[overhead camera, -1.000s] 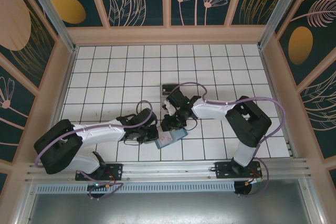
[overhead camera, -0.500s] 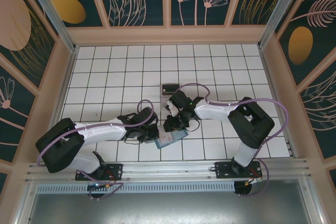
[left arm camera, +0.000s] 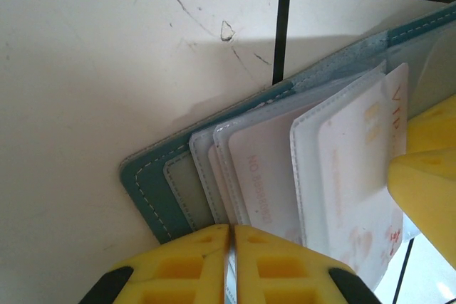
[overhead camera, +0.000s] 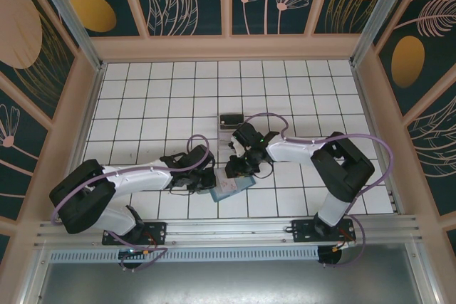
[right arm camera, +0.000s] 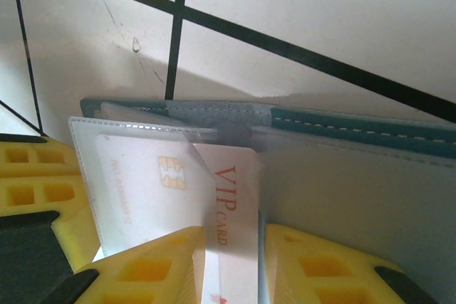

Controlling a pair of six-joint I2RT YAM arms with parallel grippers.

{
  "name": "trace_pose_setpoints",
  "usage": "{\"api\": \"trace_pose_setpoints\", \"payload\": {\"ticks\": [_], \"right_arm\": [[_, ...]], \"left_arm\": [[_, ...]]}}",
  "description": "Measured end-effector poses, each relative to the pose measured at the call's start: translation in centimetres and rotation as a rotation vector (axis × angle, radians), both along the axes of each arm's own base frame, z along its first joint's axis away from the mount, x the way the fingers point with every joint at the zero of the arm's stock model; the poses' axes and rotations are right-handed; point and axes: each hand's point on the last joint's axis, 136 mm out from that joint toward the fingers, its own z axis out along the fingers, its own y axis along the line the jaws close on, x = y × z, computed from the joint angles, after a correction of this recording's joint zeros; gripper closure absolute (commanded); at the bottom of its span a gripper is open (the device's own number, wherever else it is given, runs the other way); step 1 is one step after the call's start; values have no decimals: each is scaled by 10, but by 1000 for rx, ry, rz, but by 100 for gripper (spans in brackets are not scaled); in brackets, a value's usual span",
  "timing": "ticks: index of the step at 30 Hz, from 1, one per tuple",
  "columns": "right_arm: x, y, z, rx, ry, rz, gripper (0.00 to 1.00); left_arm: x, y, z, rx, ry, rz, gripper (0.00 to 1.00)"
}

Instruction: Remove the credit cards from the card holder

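Observation:
The teal card holder (overhead camera: 232, 189) lies open on the tiles between the two arms. In the left wrist view its clear sleeves fan out over the teal cover (left arm camera: 146, 183), with pale credit cards (left arm camera: 267, 176) inside them. My left gripper (left arm camera: 231, 247) is shut on the thin edge of one sleeve, at the holder's left side (overhead camera: 208, 180). My right gripper (right arm camera: 234, 261) is part open around a white card marked VIP (right arm camera: 231, 197) that sticks partly out of its sleeve. A chip card (right arm camera: 135, 183) sits in the sleeve beside it. From above, the right gripper (overhead camera: 236, 169) is over the holder's far edge.
A small clear box (overhead camera: 230, 119) stands one tile behind the right wrist. The left gripper's yellow fingers (right arm camera: 28, 176) show close to the left of the right gripper. White tiled floor stretches to the back and sides, ringed by a raised wooden frame.
The right wrist has shifted slightly to the right while still open around the card. The left arm and the holder have stayed in place.

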Motion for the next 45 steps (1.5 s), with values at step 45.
{"api": "trace_pose_setpoints", "payload": {"ticks": [45], "right_arm": [[-19,-7,16,391,136,-49,97]], "left_arm": [[1,-1,0,5,2,-3,88]]}}
